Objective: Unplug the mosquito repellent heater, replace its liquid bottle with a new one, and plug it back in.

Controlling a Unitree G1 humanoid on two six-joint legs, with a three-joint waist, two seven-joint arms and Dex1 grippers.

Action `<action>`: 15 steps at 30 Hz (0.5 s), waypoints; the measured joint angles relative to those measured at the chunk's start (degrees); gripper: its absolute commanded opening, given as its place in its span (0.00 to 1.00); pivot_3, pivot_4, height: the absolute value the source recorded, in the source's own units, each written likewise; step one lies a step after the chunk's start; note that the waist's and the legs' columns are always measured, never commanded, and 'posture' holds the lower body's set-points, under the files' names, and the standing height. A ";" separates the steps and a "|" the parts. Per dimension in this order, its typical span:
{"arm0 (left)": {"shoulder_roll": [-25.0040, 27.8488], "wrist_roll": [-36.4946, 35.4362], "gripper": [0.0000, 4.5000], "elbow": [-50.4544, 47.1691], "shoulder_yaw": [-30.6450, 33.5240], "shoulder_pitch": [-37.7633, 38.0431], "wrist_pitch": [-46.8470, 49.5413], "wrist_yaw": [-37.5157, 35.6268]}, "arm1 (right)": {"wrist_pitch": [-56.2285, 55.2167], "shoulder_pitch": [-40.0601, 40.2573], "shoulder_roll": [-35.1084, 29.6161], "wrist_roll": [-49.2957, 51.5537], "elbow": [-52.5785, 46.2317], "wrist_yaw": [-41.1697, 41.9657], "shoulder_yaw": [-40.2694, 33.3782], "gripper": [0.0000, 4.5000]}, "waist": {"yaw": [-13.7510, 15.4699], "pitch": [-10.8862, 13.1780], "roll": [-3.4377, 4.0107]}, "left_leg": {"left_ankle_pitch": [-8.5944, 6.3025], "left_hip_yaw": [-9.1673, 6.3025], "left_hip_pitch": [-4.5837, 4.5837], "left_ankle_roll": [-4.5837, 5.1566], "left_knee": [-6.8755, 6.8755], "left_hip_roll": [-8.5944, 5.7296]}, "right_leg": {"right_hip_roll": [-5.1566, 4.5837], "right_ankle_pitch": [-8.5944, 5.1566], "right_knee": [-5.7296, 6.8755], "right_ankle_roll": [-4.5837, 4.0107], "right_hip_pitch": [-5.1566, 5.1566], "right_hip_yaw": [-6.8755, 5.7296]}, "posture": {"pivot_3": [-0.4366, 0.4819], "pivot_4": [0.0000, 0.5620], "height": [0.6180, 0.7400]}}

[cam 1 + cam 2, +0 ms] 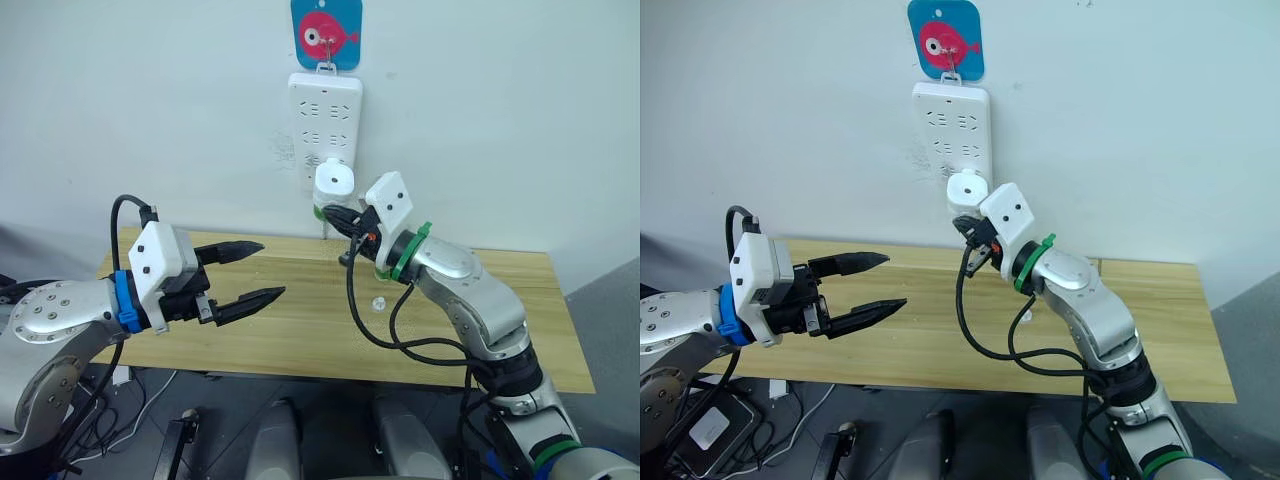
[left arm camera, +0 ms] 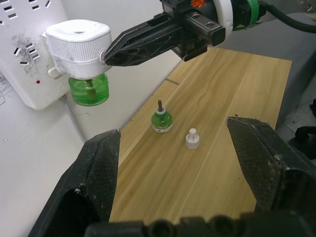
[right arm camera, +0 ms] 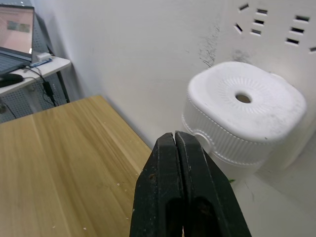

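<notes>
White wall behind, with a long power strip hung from a hook under a blue card with a pink fish, and below it a pale wooden table. The mosquito repellent heater sits plugged into the lower end of the strip, a green bottle screwed in under it, so the job looks close to finished. On the table below stand a second small green bottle with a bare wick poking up, which I take for the used one, and just beside it a loose white cap. The right gripper has its two black fingers pinched flat together with nothing between them, the tips right at the heater's ribbed side, touching or very nearly. The left gripper hangs wide open over the near part of the table, empty, well apart from everything. What worries me is that closed tip: if it nudges sideways or drags as the arm draws off, it could lever the heater in its socket and leave the prongs half seated, or pull it out altogether. I cannot tell from here whether the plug is fully home. A low sweep of either arm could also tip the wicked bottle or flick the cap off the table.
</notes>
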 measured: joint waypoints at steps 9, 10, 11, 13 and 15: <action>0.00 -0.05 0.84 0.17 -0.89 -0.25 -0.02 -0.07 | -0.39 -0.42 0.15 -1.41 0.87 -0.52 -0.33 0.01 | 0.02 0.00 0.00 | 0.00 0.04 0.00 0.00 0.04 0.00 | 0.00 0.00 0.00 0.00 0.00 0.03 | 0.47 0.36 0.86; 0.00 -0.04 0.84 0.20 -1.14 -0.39 -0.03 -0.06 | -0.42 -0.42 0.29 -1.46 1.02 -0.61 -0.33 0.01 | 0.02 0.00 0.00 | 0.00 0.04 0.00 0.00 0.05 0.00 | 0.00 0.00 0.00 0.00 0.00 0.03 | 0.47 0.36 0.86; 0.00 -0.04 0.84 0.20 -1.41 -0.58 -0.05 -0.06 | -0.46 -0.43 0.52 -1.52 1.19 -0.79 -0.33 0.01 | 0.02 0.00 0.00 | 0.00 0.04 0.00 0.00 0.06 0.00 | 0.00 0.00 0.01 0.00 0.00 0.03 | 0.47 0.36 0.86; -0.01 -0.03 0.84 0.21 -2.00 -0.96 -0.21 -0.05 | -0.50 -0.43 1.02 -1.81 1.36 -1.39 -0.28 0.01 | 0.04 0.00 0.00 | 0.00 0.04 0.00 0.00 0.08 0.00 | 0.00 0.00 0.01 0.00 0.01 0.03 | 0.47 0.36 0.86; -0.01 -0.02 0.84 0.27 -2.06 -1.27 -0.48 -0.04 | -0.57 -0.45 1.15 -2.15 1.48 -1.72 -0.26 0.01 | 0.11 0.00 0.00 | 0.00 0.05 0.00 0.00 0.10 0.00 | 0.00 0.01 0.02 0.00 0.01 0.04 | 0.47 0.36 0.86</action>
